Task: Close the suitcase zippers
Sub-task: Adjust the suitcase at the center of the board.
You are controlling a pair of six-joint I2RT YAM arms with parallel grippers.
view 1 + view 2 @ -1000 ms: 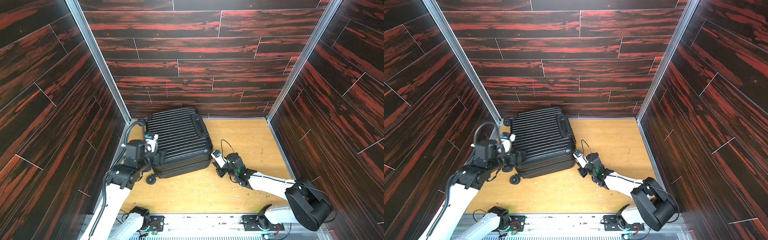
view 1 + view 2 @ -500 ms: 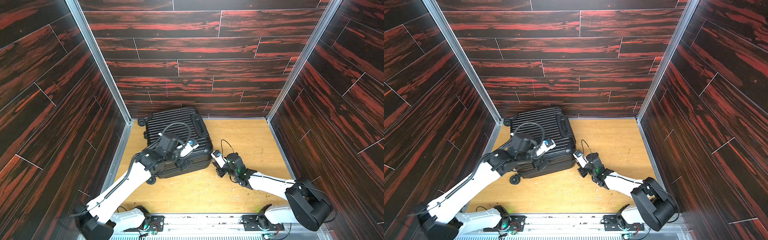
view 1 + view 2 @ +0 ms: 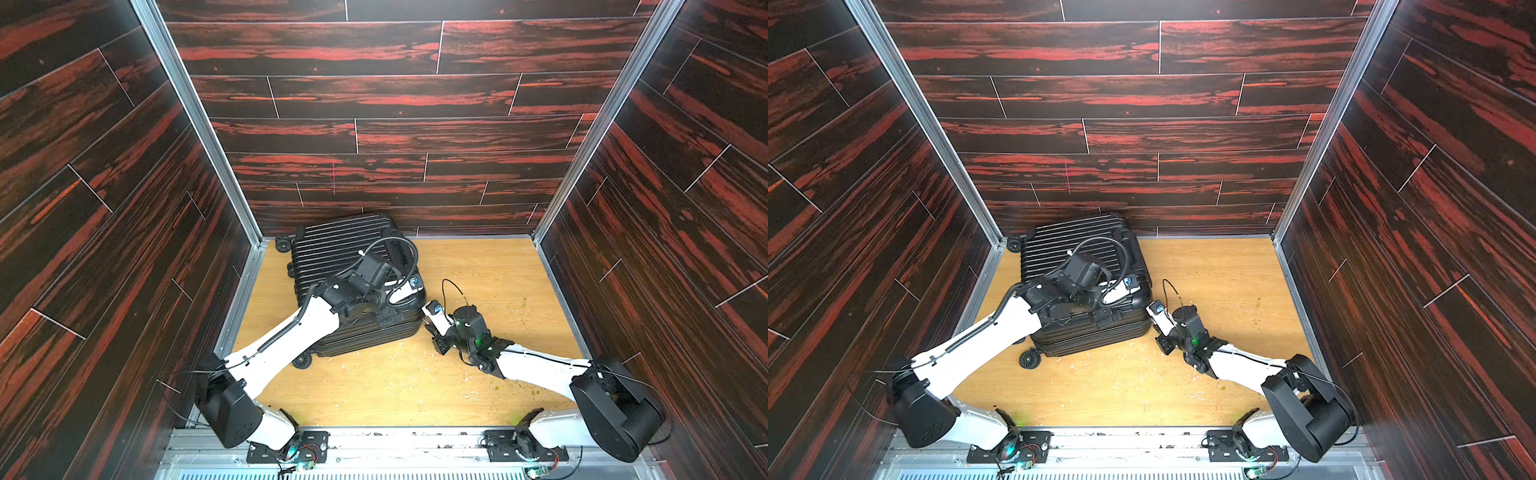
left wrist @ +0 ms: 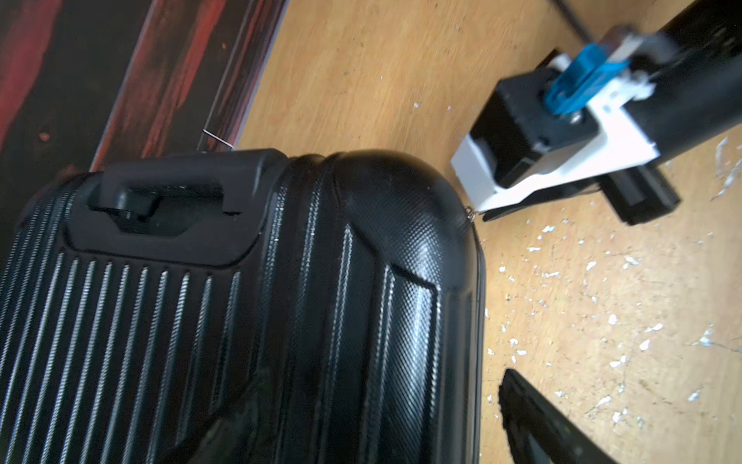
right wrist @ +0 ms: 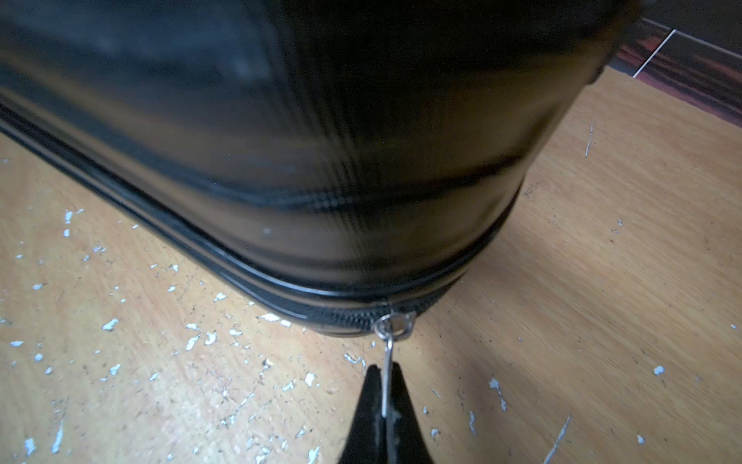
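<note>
1. Well, the suitcase (image 3: 332, 253) lies flat, shells together, at 10 o'clock on the floor (image 3: 478, 374), near the back wall (image 3: 395, 137)
2. At its 4 o'clock corner the right gripper (image 5: 383, 375) is clenched on the thin metal pull (image 5: 388, 352) of the zipper (image 5: 345, 317)
3. The left gripper (image 3: 401, 306) hangs above the suitcase, toward that same corner, jaws released, grasping nothing

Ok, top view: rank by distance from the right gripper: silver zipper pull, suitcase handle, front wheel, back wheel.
1. Silver zipper pull: in the right gripper's jaws, at the black ribbed suitcase's corner.
2. Black handle: on the top shell.
3. Front black wheel: near edge.
4. Back black wheel: rear wall corner.
</note>
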